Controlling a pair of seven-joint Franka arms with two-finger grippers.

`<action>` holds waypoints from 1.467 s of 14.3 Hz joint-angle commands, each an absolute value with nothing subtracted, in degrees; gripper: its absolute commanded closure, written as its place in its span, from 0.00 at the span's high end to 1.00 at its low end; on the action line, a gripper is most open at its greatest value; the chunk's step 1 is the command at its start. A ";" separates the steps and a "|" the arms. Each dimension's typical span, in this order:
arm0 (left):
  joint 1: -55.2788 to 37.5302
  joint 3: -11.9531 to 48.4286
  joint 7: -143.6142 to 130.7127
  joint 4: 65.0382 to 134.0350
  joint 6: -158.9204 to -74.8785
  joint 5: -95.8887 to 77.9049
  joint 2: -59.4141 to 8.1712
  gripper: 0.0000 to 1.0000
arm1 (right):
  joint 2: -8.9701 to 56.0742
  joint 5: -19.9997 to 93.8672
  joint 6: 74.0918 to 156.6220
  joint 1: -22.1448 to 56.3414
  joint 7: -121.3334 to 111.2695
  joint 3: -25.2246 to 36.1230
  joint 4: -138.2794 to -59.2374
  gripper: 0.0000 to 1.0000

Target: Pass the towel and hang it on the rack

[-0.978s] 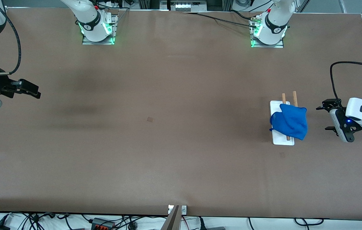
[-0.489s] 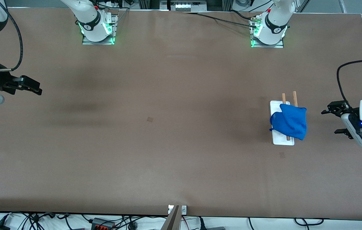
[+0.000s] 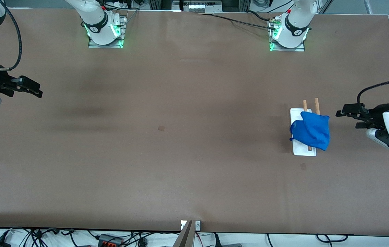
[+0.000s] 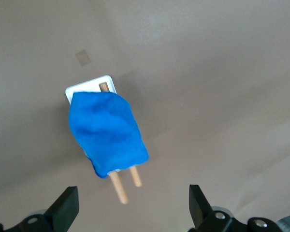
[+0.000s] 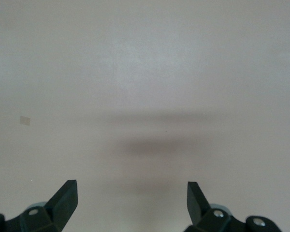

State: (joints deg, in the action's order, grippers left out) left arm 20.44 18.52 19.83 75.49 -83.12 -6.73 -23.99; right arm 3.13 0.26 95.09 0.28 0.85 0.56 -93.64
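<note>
The bright blue towel hangs draped over the two wooden rods of the rack, whose white base stands toward the left arm's end of the table. In the left wrist view the towel covers most of the rods and the base. My left gripper is open and empty in the air beside the rack, clear of it, and it also shows in the left wrist view. My right gripper is open and empty over bare table at the right arm's end, as its wrist view shows.
Two small dark square marks lie on the brown table, one near the middle and one just nearer the front camera than the rack. The arm bases stand along the table's back edge.
My left gripper has risen and turned so that it points at the rack. My right gripper has shifted slightly. The towel stays on the rack.
</note>
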 commanded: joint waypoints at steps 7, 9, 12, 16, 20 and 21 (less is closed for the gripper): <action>19.16 21.96 0.80 80.41 -79.19 -3.61 -13.28 1.00 | -2.11 -0.09 99.40 -0.79 0.53 0.61 -99.50 1.00; 19.16 22.24 0.18 80.77 -79.63 -2.90 -13.10 1.00 | -2.11 -0.18 99.49 -0.79 -0.08 0.62 -99.23 1.00; 19.16 22.41 -0.79 80.68 -79.54 -2.55 -13.10 1.00 | -1.50 -0.18 99.40 -0.79 -0.62 0.62 -97.13 1.00; 18.99 22.33 -3.94 79.72 -79.28 -1.85 -13.71 1.00 | -1.41 -0.26 99.32 -1.23 -0.79 0.18 -96.86 1.00; 9.55 12.20 -9.05 81.03 -80.59 -2.02 -11.35 1.00 | -1.41 0.09 98.96 -4.04 -0.62 -2.28 -96.86 1.00; 3.75 6.30 -9.05 82.86 -81.64 -2.02 -10.12 1.00 | -1.41 0.09 98.96 -3.96 -0.70 -2.20 -96.86 1.00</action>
